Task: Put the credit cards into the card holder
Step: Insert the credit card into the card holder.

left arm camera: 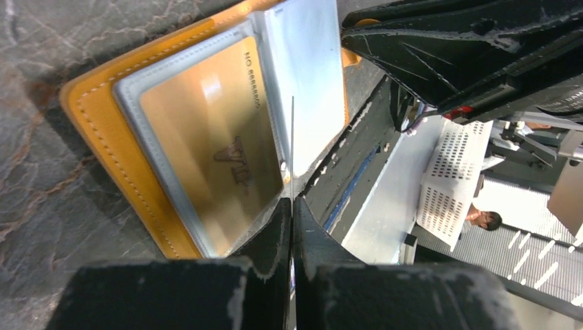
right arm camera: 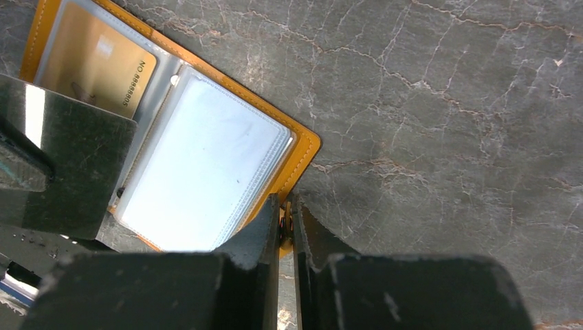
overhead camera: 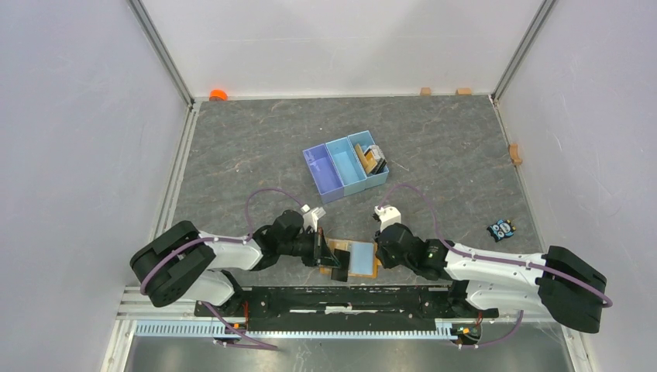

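**Black card poised over the open card holder**

The card holder point(overhead camera: 361, 258) lies open at the near edge of the table point(overhead camera: 256, 147), between the two arms. The right pincer point(right arm camera: 289, 206) has its fingers all but together on the edge of the orange cover, pinning the wallet down. The left pincer point(left arm camera: 292, 206) is fully closed on a black card point(right arm camera: 62, 161). Its own camera sees the card edge-on, as a thin line rising from the fingertips. From the right wrist it shows as a dark glossy plate just over the holder.

I judge the step in hand to be inserting this card. A gold card point(left arm camera: 206, 158) already sits in the clear sleeve of one leaf. The other leaf shows a pale blue panel (whether a card is in it I cannot tell). The next move calls for bringing the card's leading edge to a sleeve mouth and sliding it in flat, with the cover held firm. A thin sleeve lip could catch a corner.

Well behind, the blue tray point(overhead camera: 321, 172) has three compartments. The left and middle ones look bare, and the right one holds the loose cards point(overhead camera: 373, 159), so the task looks partway done.
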Robot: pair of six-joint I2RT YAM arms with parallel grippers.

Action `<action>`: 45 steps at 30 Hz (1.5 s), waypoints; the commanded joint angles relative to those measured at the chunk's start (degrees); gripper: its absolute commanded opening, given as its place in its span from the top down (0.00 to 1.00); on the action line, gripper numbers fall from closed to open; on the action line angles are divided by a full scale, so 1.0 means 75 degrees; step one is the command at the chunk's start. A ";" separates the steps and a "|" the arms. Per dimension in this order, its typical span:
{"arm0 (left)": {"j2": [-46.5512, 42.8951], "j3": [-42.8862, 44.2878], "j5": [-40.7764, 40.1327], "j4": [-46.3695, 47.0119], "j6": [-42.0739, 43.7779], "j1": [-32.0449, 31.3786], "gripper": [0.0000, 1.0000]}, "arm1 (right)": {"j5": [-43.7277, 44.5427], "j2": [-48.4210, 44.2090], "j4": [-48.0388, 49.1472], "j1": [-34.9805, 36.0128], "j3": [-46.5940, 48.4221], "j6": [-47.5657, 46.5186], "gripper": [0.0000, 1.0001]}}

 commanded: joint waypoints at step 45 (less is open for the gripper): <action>0.2060 0.0610 0.0895 0.1553 -0.0347 0.0438 0.98 | 0.0501 0.0363 -0.0767 0.0020 0.0311 0.0011 0.96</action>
